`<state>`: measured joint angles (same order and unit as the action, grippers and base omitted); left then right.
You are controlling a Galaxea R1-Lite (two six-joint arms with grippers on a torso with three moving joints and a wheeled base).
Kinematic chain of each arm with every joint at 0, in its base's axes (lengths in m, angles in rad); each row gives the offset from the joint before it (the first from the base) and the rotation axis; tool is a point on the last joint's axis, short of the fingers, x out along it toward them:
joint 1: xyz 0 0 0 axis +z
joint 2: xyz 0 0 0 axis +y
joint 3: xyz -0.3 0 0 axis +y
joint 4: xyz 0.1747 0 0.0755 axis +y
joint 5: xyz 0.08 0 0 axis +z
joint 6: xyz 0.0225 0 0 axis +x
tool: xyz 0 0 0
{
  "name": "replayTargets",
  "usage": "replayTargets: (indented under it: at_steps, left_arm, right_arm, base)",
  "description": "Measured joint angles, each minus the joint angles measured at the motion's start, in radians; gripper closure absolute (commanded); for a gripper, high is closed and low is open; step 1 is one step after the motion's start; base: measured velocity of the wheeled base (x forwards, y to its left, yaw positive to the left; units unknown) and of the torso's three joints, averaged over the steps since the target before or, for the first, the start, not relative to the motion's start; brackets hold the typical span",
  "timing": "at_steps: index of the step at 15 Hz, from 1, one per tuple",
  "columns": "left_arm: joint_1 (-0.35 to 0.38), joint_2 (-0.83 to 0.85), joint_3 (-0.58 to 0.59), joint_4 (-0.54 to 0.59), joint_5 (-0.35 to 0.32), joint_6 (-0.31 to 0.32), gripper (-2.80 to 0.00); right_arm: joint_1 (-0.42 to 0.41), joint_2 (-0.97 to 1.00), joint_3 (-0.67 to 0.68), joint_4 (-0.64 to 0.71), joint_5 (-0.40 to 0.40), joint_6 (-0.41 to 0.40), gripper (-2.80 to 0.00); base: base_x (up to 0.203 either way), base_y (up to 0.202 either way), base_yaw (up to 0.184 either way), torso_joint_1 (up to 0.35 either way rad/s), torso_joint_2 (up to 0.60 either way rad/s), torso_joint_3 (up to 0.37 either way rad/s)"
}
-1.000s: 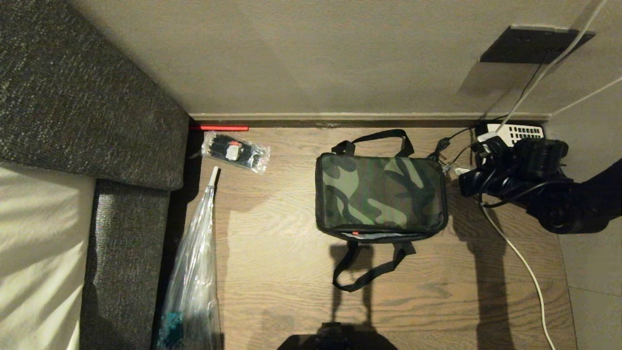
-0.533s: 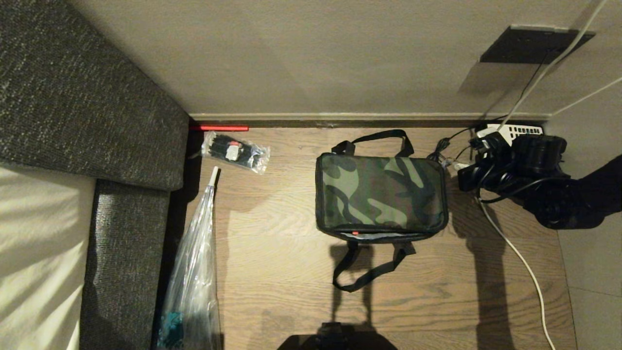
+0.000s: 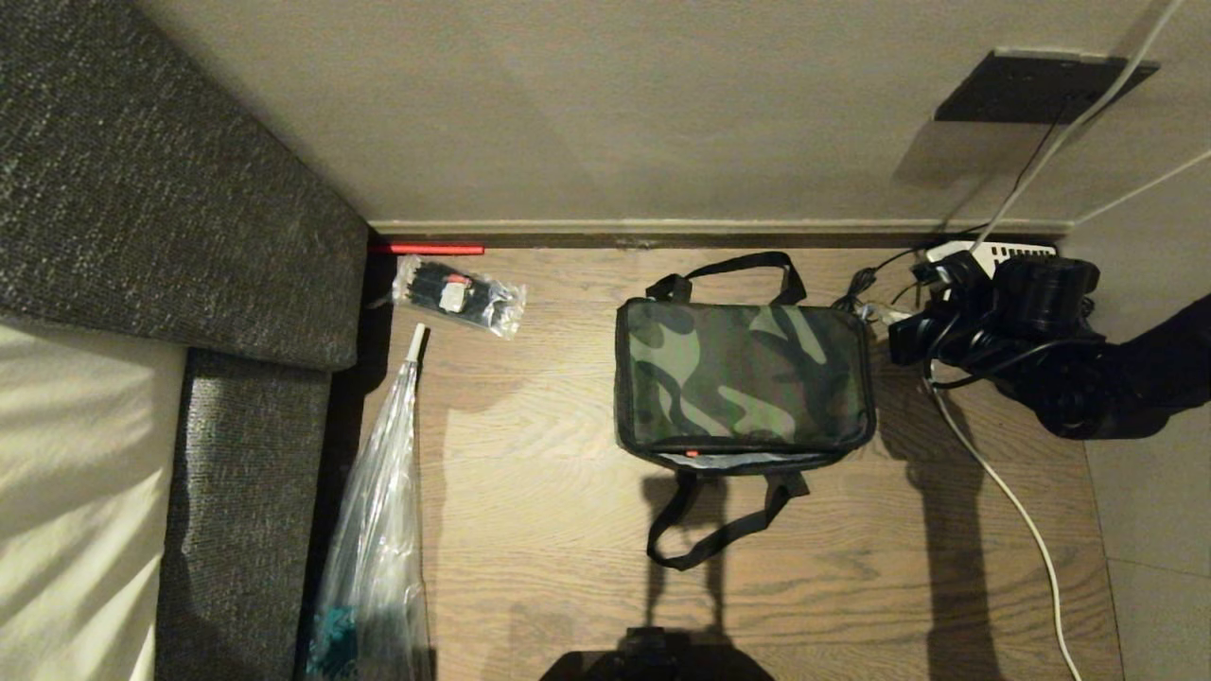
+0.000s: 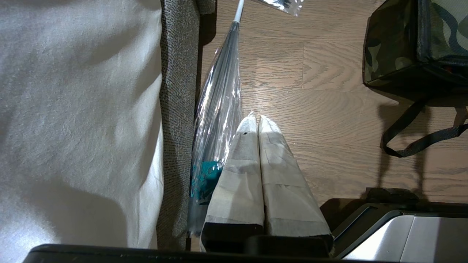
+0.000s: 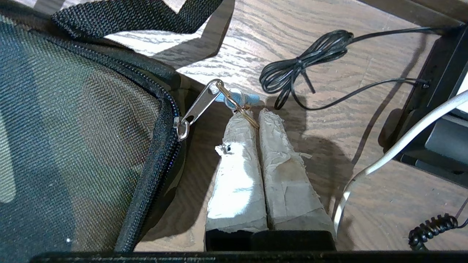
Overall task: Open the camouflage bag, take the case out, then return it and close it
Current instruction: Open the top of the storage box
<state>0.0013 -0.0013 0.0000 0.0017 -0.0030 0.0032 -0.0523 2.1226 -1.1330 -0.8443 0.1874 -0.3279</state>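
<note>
The bag (image 3: 743,378) sits on the wood floor (image 3: 530,530), near the wall, w/ its lid down. It is a boxy shape of woven cloth in green & dark blotches, w/ black edging. Two flat black straps: one loops out toward the wall (image 3: 733,270), one lies on the floor at the near side (image 3: 719,525). A thin strip of pale inside and a red bit show at the near edge, so the lid is not shut all the way there. No words seen on it.

The right gripper (image 5: 255,111) is at the bag's right far corner. Its two fingers (image 5: 239,171), wrapped in rough pale tape, are pressed together on a small gold ring (image 5: 245,114). The ring joins a shiny metal zip tab (image 5: 199,106) w/ a bit of blue on it. The zip (image 5: 161,146) has black teeth and curves round the corner.

Next to that lies a tied bundle of thin black wire (image 5: 299,71) and a smooth white cord (image 5: 395,153).

The left gripper (image 4: 255,122) hangs over the floor, well apart from the bag, taped fingers together, holding nothing. Beside it is a folded clear plastic umbrella (image 4: 219,109) and a grey rough couch (image 4: 177,109).

A small clear packet (image 3: 457,295) of black things lies near the wall.
</note>
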Motion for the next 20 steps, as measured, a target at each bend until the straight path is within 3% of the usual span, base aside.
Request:
replayTargets:
  at_steps: [4,5,11,16,17,20]
  left_arm:
    - [0.000,0.000,0.000,0.000,0.000,0.000,0.00]
    - [0.000,0.000,0.000,0.000,0.000,0.000,0.00]
    - [0.000,0.000,0.000,0.000,0.000,0.000,0.00]
    - [0.000,0.000,0.000,0.000,0.000,0.000,0.00]
    - [0.000,0.000,0.000,0.000,0.000,0.000,0.00]
    - [0.000,0.000,0.000,0.000,0.000,0.000,0.00]
  right_arm:
    - [0.000,0.010,-0.001,0.001,-0.001,-0.010,0.00]
    - [0.001,0.011,0.003,0.002,0.000,-0.010,-2.80]
    - [-0.002,0.017,0.023,0.024,0.003,-0.013,-2.80]
    - [-0.066,0.011,0.076,0.075,0.008,-0.008,-2.80]
    - [-0.082,0.005,0.096,0.110,0.017,-0.002,0.00]
    - [-0.128,-0.025,0.139,0.217,0.100,0.080,0.00]
  base:
    - [0.000,0.000,0.000,0.000,0.00,0.000]
    - [0.000,0.000,0.000,0.000,0.00,0.000]
    - [0.000,0.000,0.000,0.000,0.00,0.000]
    - [0.000,0.000,0.000,0.000,0.00,0.000]
    - [0.000,0.000,0.000,0.000,0.00,0.000]
    - [0.000,0.000,0.000,0.000,0.00,0.000]
